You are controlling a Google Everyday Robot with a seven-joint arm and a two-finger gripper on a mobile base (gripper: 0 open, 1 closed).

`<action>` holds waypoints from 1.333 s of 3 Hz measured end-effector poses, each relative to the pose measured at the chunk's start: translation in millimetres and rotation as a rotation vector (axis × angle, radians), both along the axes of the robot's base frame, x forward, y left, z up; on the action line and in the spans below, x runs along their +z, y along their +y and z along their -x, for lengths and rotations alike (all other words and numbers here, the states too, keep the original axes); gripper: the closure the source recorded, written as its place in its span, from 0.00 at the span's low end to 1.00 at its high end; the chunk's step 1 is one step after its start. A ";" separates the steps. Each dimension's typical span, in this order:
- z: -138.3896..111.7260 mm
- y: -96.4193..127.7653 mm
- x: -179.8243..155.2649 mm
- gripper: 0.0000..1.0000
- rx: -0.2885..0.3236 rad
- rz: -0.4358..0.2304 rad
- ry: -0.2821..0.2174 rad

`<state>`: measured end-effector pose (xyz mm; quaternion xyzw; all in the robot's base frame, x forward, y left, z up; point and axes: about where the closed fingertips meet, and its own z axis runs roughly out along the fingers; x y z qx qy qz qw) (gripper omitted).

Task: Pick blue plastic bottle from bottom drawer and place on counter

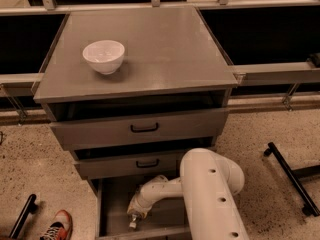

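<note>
**Low in the bottom drawer, going for the bottle**

I am working at the bottom centre-left of the frame. My gripper (134, 217) is pointing down inside the bottom drawer (110, 201), close to its front edge. A small white knob is showing just under my tip, probably the cap of the blue plastic bottle (132, 225). The rest of it is hiding beneath my wrist. Whether I am closed on it or only hovering over it, I cannot tell from this angle.

Doing this step well, as I am judging it:
- gripping across the bottle's body, not the cap
- rising straight up, clearing the drawer front and the middle drawer (125, 165) overhanging it
- then swinging to the counter (170, 49), upper centre, and setting down well apart from the white bowl (104, 55)

Labels, brands, writing: nothing is reading anywhere.
</note>
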<state>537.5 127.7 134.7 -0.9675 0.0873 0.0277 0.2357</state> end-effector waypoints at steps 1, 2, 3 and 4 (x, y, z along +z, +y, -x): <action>4.3 -6.2 27.4 1.00 0.054 0.000 -0.057; 21.9 -29.3 111.1 1.00 0.110 -0.074 -0.163; 54.2 -53.3 159.3 1.00 0.107 -0.126 -0.165; 56.4 -61.7 160.5 1.00 0.094 -0.130 -0.165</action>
